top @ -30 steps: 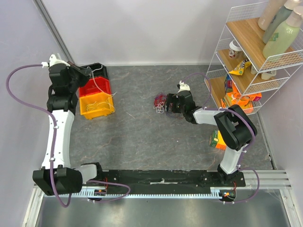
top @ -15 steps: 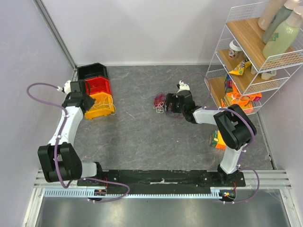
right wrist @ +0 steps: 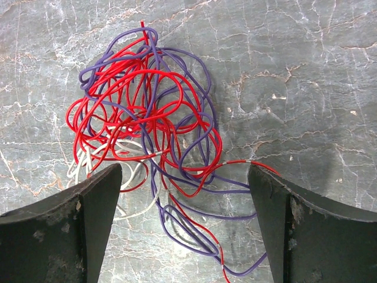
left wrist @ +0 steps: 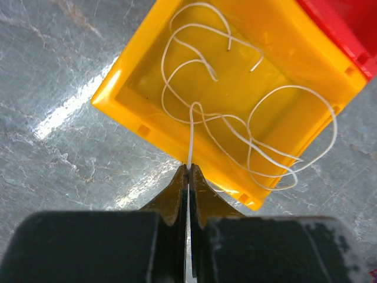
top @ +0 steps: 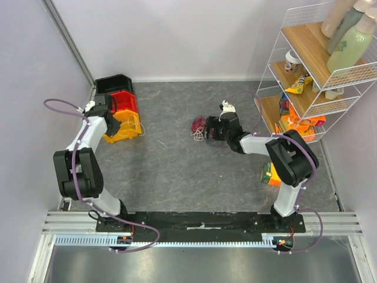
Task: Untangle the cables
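A tangle of red, purple and white cables (top: 199,127) lies on the grey table mid-scene; in the right wrist view the tangle (right wrist: 150,127) sits between and ahead of my spread fingers. My right gripper (top: 210,129) is open and empty, low beside the tangle; it shows in its own view (right wrist: 184,194). My left gripper (top: 112,122) is shut on a white cable (left wrist: 189,138) that loops inside and over the rim of the yellow bin (left wrist: 306,62); its tips (left wrist: 189,171) pinch the strand just outside the bin's near wall.
Yellow bin (top: 121,133), red bin (top: 125,105) and black bin (top: 113,83) stand in a row at the far left. A wire shelf (top: 306,76) with bottles and packets stands at the right. A small box (top: 271,174) lies near the right arm.
My left arm has swung down and back from above the bins to the yellow bin's near-left side, drawing the white cable with it. The right arm and tangle have not moved.
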You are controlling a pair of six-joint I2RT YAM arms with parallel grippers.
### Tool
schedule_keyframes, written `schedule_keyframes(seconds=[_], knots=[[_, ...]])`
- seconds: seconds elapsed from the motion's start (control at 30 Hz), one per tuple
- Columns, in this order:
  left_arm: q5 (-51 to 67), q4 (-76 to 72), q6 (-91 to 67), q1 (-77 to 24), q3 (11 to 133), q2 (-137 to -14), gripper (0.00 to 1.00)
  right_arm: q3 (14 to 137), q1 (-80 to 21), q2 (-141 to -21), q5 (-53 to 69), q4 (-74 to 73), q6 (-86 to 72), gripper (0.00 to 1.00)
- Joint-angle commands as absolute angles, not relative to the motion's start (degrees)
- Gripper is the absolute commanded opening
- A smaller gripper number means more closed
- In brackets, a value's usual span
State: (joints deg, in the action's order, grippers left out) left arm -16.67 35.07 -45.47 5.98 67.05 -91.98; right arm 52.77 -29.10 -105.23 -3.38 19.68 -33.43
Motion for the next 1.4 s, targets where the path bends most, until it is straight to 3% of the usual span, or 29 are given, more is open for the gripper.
schedule_keyframes(seconds=[0.0, 0.2, 0.53, 0.57, 0.63, 0.7, 0.93, 1.1, 1.37], knots=[[-17.93, 36.2, -42.54, 5.98, 71.8, -89.83, 0.02, 55.11, -29.27, -106.26, -2.73, 21.18, -33.66, 0.96], [-17.57, 31.47, -41.75, 5.98, 69.69, -84.28, 0.02, 55.37, -29.27, -106.79, -2.02, 21.27, -34.01, 0.96], [-20.74, 38.23, -42.54, 6.15, 81.74, -100.19, 0.02, 55.37, -29.27, -106.61, -2.29, 21.27, -33.93, 0.96], [-20.92, 38.23, -42.02, 6.07, 81.91, -100.54, 0.09, 55.28, -29.27, -106.61, -2.29, 21.27, -33.93, 0.96], [-21.53, 38.49, -41.31, 6.06, 81.65, -100.11, 0.4, 55.46, -29.27, -106.7, -2.11, 21.36, -33.93, 0.96], [-21.53, 38.41, -40.7, 5.45, 80.95, -98.1, 0.53, 55.55, -29.27, -106.87, -1.93, 21.44, -34.01, 0.96], [-29.52, 36.04, -32.97, -8.94, 80.15, -94.04, 0.55, 55.99, -29.27, -107.23, -1.67, 21.01, -34.1, 0.95], [-34.37, 40.15, -31.46, -17.83, 85.51, -103.6, 0.57, 55.9, -29.27, -106.96, -1.85, 20.74, -34.1, 0.96], [-38.39, 42.09, -39.63, -20.21, 91.48, -115.56, 0.56, 55.72, -29.09, -106.96, -1.93, 20.83, -34.19, 0.96]])
